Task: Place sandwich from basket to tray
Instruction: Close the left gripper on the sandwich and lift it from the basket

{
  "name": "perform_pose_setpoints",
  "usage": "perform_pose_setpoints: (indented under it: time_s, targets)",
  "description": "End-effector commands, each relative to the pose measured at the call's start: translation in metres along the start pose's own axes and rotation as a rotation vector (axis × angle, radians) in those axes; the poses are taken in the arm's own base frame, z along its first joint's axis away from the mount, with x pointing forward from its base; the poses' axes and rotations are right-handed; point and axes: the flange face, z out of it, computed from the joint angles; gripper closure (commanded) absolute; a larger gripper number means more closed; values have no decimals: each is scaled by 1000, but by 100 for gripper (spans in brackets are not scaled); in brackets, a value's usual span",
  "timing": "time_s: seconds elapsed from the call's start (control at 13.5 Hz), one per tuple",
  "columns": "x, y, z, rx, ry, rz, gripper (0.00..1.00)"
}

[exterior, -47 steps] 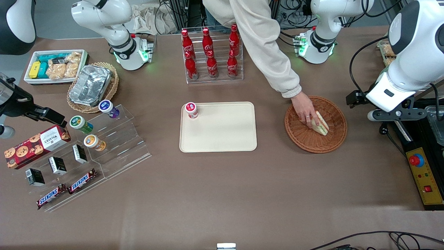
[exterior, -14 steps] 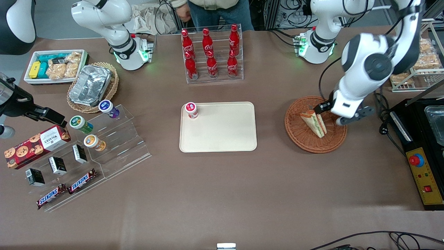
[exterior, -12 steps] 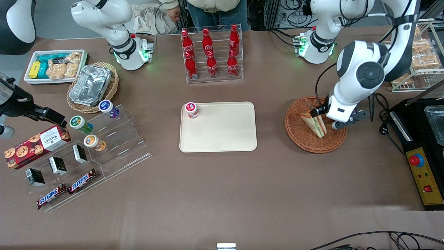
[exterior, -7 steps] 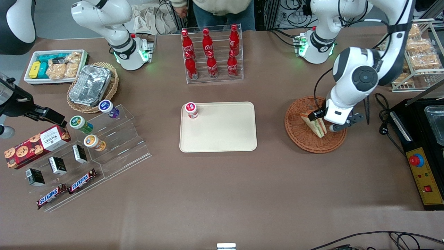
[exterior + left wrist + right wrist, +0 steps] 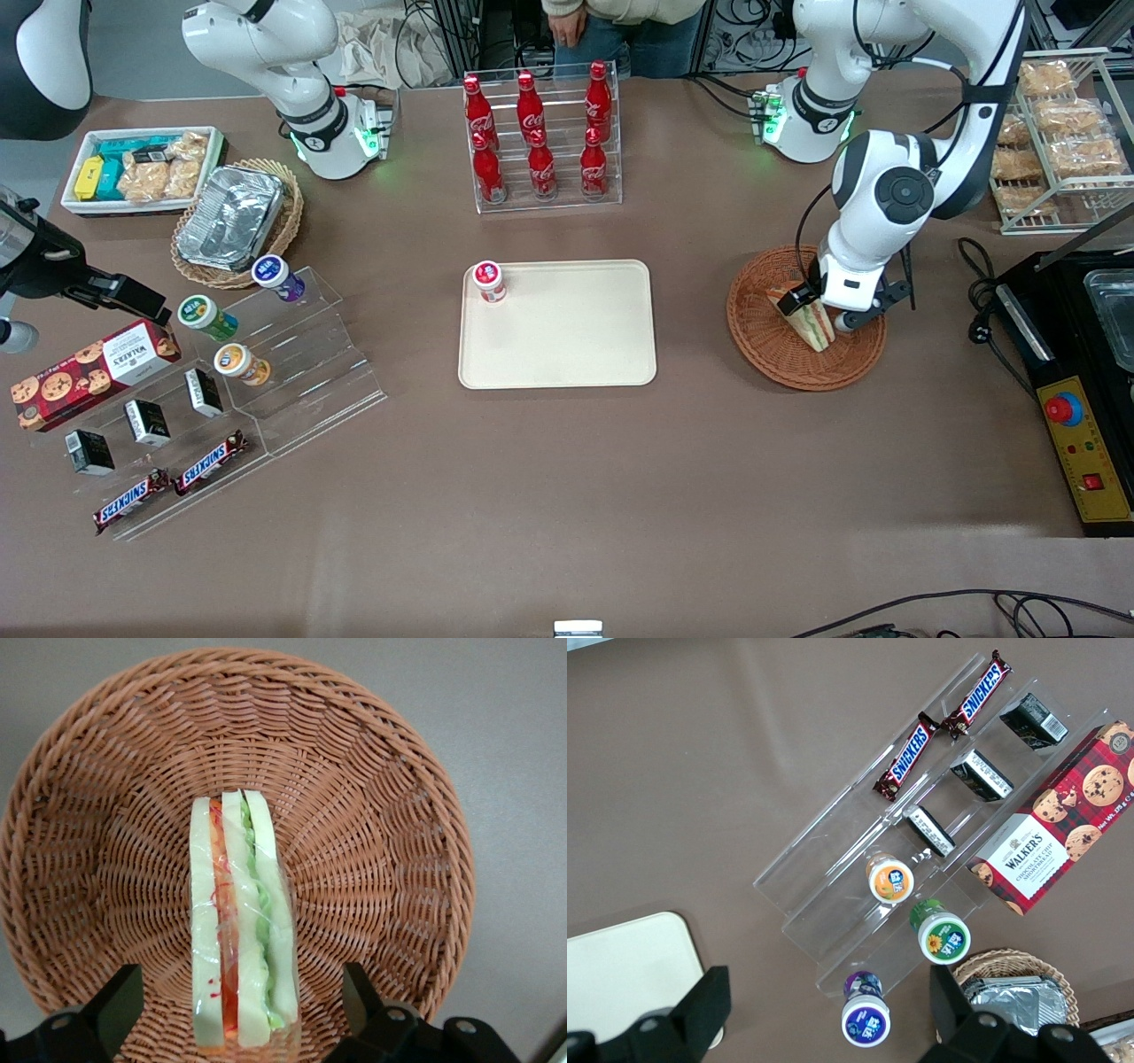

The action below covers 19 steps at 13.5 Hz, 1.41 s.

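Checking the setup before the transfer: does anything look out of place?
One oddity: a red-capped cup already stands on the tray. The sandwich lies in the basket, between the open gripper fingers.

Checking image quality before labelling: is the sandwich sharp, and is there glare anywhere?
Left wrist view: sandwich is sharp under a faintly shiny wrap, in the basket; open claw fingers are dark. Front view: foil pan glints, lighting even.

Sandwich [image 5: 239,930] in basket [image 5: 390,797] (hand [image 5: 237,1014] astride), tray [image 5: 567,346] well apart.
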Motion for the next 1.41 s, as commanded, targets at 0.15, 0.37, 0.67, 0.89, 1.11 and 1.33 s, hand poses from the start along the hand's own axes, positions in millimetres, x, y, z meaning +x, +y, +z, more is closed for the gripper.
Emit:
perform_pose_setpoints:
  time_s: [0.15, 0.37, 0.67, 0.89, 1.11, 1.33]
  targets:
    - [-6, -1, 15, -28, 26, -17, 21]
    - [-1, 0, 10, -35, 34, -22, 85]
    - [20, 15, -45, 23, -14, -23, 100]
    - [46, 35, -109, 66, -63, -25, 100]
    - [58, 45, -164, 82, -79, 7, 100]
    - [49, 57, -194, 110, -118, 62, 100]
